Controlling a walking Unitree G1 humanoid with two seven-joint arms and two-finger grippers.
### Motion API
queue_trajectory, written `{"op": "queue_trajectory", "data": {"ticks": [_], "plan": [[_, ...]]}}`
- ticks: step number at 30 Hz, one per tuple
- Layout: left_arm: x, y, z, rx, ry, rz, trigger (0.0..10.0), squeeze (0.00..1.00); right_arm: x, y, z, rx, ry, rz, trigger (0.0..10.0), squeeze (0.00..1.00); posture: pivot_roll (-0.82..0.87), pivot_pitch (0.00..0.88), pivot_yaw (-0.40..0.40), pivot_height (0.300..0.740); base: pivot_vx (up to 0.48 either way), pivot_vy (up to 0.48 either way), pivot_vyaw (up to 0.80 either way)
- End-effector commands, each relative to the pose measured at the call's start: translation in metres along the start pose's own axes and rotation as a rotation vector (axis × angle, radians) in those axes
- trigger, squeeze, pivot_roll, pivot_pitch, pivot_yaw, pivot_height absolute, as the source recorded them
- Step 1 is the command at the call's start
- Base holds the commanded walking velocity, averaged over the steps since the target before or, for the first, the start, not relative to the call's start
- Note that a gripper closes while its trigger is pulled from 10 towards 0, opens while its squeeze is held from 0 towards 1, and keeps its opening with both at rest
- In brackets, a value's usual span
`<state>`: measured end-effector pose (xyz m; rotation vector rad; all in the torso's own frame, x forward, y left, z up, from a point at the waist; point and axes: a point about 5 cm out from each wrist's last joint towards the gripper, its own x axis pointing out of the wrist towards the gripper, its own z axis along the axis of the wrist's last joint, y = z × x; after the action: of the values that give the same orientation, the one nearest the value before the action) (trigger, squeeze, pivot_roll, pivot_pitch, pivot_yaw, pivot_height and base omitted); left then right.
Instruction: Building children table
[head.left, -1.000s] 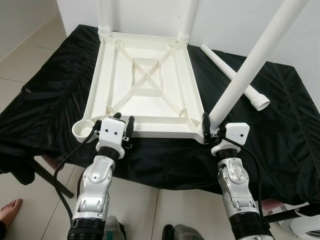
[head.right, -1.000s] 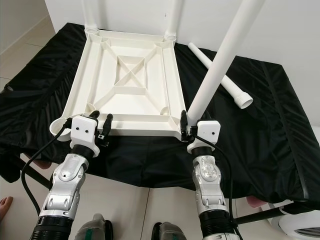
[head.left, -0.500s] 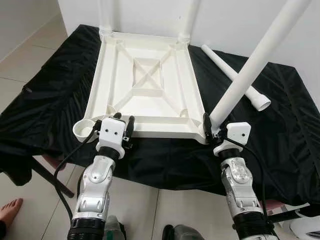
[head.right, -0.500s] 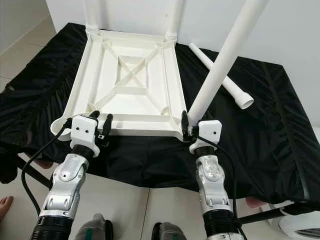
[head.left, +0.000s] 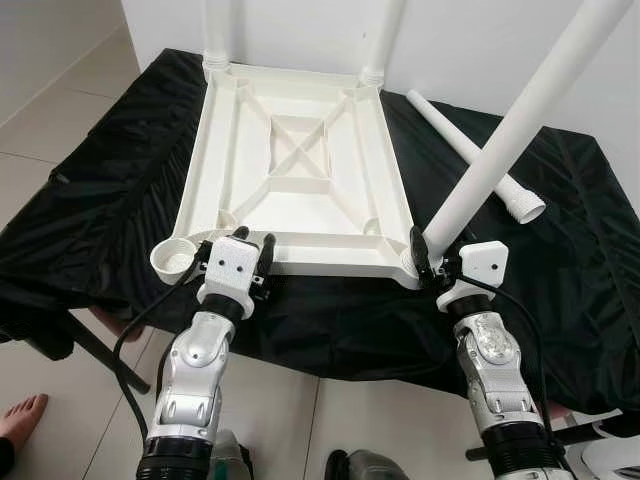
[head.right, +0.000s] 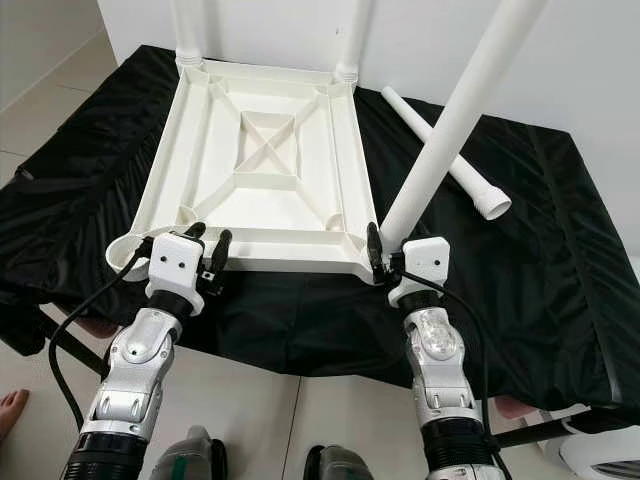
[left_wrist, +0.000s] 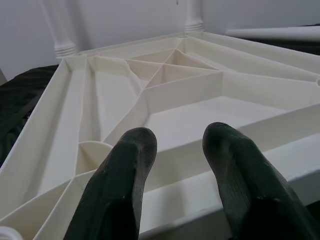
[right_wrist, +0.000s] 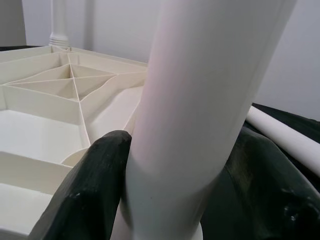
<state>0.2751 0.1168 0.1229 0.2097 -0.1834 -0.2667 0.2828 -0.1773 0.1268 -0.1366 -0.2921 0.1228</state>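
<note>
Left eye view: table leg (head.left: 500, 140) slightly less steep.

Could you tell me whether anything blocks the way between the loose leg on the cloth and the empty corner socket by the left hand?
Nothing visible sits in the empty socket. The left hand hovers open right beside it, over the tabletop's near edge. The loose leg lies across the cloth, beyond the tilted leg that the right hand grips.

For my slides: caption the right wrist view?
Right gripper clamps a white table leg at the upturned tabletop's corner.
</note>
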Motion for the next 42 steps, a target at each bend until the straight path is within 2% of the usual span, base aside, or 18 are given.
{"op": "queue_trajectory", "data": {"ticks": [1, 5, 16, 42], "plan": [[-0.0025, 0.0002, -0.0026, 0.007, 0.004, 0.062, 10.0, 0.0, -0.0017, -0.0128, -0.0008, -0.005, 0.013, -0.039, 10.0, 0.0, 0.04, 0.049, -0.081, 0.74, 0.0, 0.0, 0.0], [-0.0031, -0.0018, -0.0041, 0.013, 0.019, 0.046, 10.0, 0.0, -0.0005, -0.018, 0.0014, -0.009, 0.011, -0.027, 10.0, 0.0, 0.03, 0.059, -0.081, 0.74, 0.0, 0.0, 0.0], [-0.0036, -0.0055, -0.0039, 0.016, 0.023, 0.033, 10.0, 0.0, -0.0001, -0.0193, 0.0035, 0.0, 0.012, 0.007, 10.0, 0.0, 0.03, 0.064, -0.081, 0.74, 0.0, 0.0, 0.0], [-0.0049, -0.0066, -0.0059, 0.024, 0.027, 0.022, 10.0, 0.0, -0.0015, -0.0103, -0.0012, 0.045, 0.046, 0.111, 10.0, 0.0, 0.04, 0.06, -0.084, 0.74, 0.0, 0.0, 0.0]]}}
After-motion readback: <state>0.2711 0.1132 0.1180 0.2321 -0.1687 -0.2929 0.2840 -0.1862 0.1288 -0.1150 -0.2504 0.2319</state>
